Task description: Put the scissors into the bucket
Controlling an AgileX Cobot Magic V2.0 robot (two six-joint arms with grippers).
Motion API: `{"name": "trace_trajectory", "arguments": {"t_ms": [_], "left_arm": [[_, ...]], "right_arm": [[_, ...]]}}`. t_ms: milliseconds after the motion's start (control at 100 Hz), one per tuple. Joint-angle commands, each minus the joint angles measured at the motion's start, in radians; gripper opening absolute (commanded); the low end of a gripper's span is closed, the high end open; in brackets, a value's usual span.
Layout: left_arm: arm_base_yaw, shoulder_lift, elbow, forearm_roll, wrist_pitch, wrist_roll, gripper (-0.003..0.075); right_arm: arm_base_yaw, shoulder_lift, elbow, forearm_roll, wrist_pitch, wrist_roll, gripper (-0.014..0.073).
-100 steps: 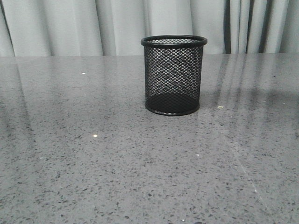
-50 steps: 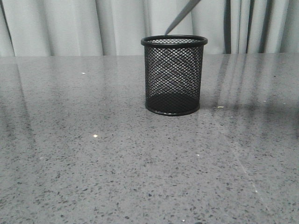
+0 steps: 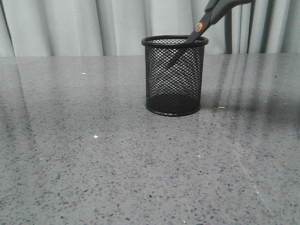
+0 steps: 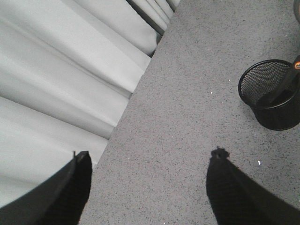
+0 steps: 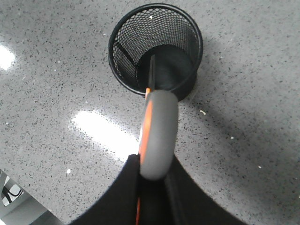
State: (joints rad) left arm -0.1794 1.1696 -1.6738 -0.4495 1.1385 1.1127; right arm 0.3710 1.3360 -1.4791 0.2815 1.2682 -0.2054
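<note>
While my right gripper (image 5: 150, 187) stays clamped on the handle of the scissors (image 3: 206, 21), I see the blades slanting down over the rim and into the bucket (image 3: 174, 77), tips inside the mesh. That bucket stands upright on the grey table (image 3: 93, 159). My left gripper (image 4: 150, 187) hangs off to one side of the bucket, jaws spread wide, holding nothing.

bucket (image 3: 174, 77) sits toward the desk's (image 3: 93, 164) far edge, scissors (image 3: 199, 28) slanting down into it, tips inside.
</note>
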Motion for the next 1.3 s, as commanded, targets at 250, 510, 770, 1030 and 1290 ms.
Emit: {"name": "trace_trajectory", "arguments": {"t_ms": [250,510,770,1030,1290], "left_arm": [[0.002,-0.012,-0.023,-0.044,-0.054,-0.011,0.0483],[0.002,-0.012,-0.023,-0.044,-0.054,-0.011,0.0483],[0.002,-0.012,-0.023,-0.044,-0.054,-0.011,0.0483],[0.002,-0.012,-0.023,-0.044,-0.054,-0.011,0.0483],[0.002,-0.012,-0.023,-0.044,-0.047,-0.011,0.0483]], "right_arm": [[0.002,0.067,-0.110,0.006,0.028,-0.005,-0.0046],[0.002,0.101,-0.121,0.014,0.028,-0.005,-0.0036],[0.002,0.108,-0.121,0.016,0.028,-0.005,0.0256],[0.002,0.106,-0.135,-0.004,0.028,-0.005,0.0350],[-0.001,0.041,-0.249,-0.097,0.026,-0.005,0.0350]]}}
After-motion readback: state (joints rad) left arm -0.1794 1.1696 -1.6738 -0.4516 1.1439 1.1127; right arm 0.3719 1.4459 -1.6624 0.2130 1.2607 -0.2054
